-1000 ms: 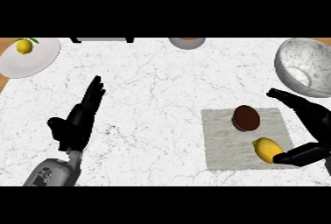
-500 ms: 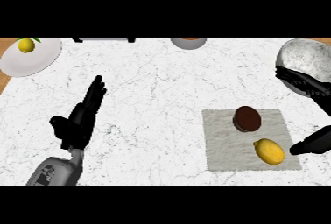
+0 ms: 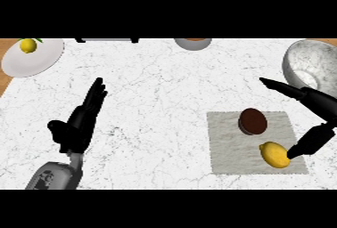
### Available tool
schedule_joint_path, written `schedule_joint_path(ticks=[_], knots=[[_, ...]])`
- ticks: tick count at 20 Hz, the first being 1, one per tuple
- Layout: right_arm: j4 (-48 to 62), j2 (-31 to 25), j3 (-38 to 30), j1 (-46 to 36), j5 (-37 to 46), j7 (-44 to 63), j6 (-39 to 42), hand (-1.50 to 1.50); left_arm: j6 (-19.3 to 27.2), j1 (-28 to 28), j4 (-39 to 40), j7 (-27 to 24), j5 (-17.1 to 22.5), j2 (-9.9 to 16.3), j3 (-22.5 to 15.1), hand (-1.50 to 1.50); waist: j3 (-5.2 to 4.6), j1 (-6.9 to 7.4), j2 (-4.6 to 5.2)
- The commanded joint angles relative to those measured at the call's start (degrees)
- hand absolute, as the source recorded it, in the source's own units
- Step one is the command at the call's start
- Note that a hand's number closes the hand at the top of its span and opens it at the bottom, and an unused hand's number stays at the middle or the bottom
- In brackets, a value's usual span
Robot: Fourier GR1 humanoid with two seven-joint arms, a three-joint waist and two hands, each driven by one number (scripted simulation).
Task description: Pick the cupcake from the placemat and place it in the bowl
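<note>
I am only beginning: the cupcake [image 3: 252,121] is sitting untouched on the placemat [image 3: 227,149] beside a lemon [image 3: 274,154]. My right robot hand [image 3: 309,99] is spreading wide around them, holding nothing. The bowl [image 3: 297,64] is waiting nearby.

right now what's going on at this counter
The robot is after the cupcake, which sits untouched on the placemat beside a lemon. Its right hand is spread open above the mat's right edge, one finger pointing to the upper left, past the bowl and the thumb hanging by the lemon; it holds nothing. The left hand rests open at the left. Another lemon lies on a plate in the far left corner.
</note>
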Motion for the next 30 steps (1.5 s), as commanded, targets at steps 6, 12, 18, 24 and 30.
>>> schedule_joint_path(ticks=[6,12,18,24,30], knots=[[12.77,2.96,-1.88,-2.41,10.71,-10.59,4.97,-1.50,0.19,2.91,-4.34,2.22,-3.57,-3.18,0.95,0.00,0.03,0.00,-0.02],[14.69,5.07,-5.80,-3.22,8.75,-11.44,9.80,-1.50,-3.68,1.67,-0.77,0.23,-3.83,-3.79,3.06,0.00,0.02,-0.18,0.00],[14.18,6.59,-7.62,-3.48,6.71,-10.98,12.02,-1.50,-5.13,-0.53,0.83,1.88,-3.61,-3.65,6.06,0.00,0.01,-0.25,0.02],[16.38,6.51,-7.86,-0.11,8.50,-13.06,13.43,-1.50,-4.24,1.54,-1.52,2.40,-6.27,-6.60,4.31,0.00,0.03,-0.21,-0.02],[25.41,12.02,-6.32,-6.14,11.77,-12.99,10.62,-1.50,-5.22,3.94,-3.82,1.49,-7.22,-6.84,4.21,0.00,0.06,0.46,0.10]])
